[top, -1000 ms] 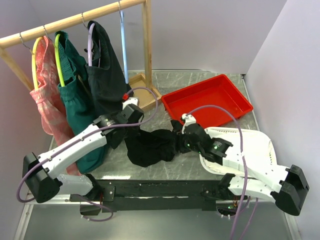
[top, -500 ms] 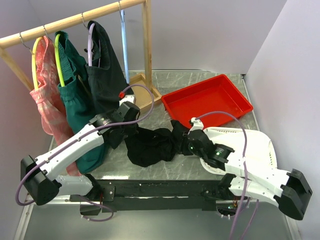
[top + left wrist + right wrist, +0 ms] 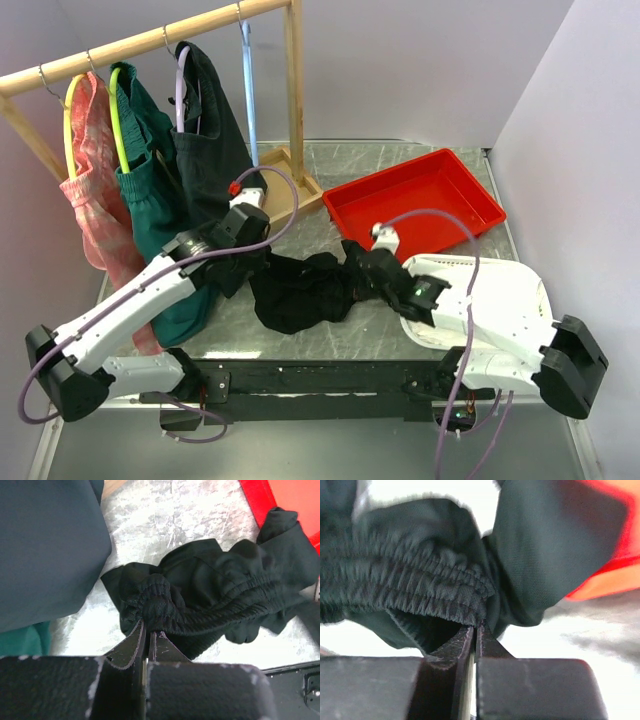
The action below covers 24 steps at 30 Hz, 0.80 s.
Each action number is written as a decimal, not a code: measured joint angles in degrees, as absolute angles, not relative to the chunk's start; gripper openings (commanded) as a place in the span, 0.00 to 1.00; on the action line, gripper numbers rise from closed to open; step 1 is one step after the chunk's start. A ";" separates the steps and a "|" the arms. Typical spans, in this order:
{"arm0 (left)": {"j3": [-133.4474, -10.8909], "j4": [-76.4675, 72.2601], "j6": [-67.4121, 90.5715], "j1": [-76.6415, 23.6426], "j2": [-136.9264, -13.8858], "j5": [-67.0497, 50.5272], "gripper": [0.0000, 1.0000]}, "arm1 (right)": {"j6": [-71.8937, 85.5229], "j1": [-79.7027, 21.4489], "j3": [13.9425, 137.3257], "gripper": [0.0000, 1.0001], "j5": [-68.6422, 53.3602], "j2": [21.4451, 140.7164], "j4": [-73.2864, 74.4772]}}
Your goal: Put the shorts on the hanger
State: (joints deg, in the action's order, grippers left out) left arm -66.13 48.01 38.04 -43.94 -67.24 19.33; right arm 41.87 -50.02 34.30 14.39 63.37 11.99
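Shorts: black bundle [image 3: 300, 292] bunched on the bench [image 3: 330, 170], close to its near edge and about midway along; one leg reaches toward the red tray [image 3: 420, 200].
Left claw [image 3: 148, 632]: fingers together, pinching the ribbed waistband [image 3: 210, 607] at its left end.
Right claw [image 3: 475, 629]: clamped on the waistband's other end, with a thin fold of cloth between the fingers.
Hanger: light blue [image 3: 247, 100], hanging bare on the wooden rail [image 3: 140, 42] over the back-left part of the bench, right beside the upright post [image 3: 294, 90] and well apart from the shorts.
Step in hand: looks like both ends are gripped and the lift comes next.
Doing it well: raise both claws level and draw them apart so the waistband goes taut. Steer clear of the dark garment [image 3: 210, 140] hanging next to the hanger.
Watch: the pinches are thin, so a hard tug could slip one.
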 measured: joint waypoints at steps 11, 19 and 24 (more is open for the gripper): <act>-80.40 53.95 34.06 -43.97 -60.18 19.84 0.01 | 25.56 -48.97 74.35 0.00 31.48 59.18 30.11; -92.29 54.37 32.21 -44.07 -57.82 19.81 0.01 | 18.81 -49.36 95.13 0.00 27.55 62.65 39.11; -100.07 54.81 30.55 -44.07 -58.00 18.83 0.01 | 17.23 -49.39 107.26 0.00 21.67 65.41 44.45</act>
State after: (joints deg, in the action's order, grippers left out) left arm -100.07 54.81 30.55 -44.07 -58.00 18.83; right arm 17.23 -49.39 107.26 21.67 65.41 44.45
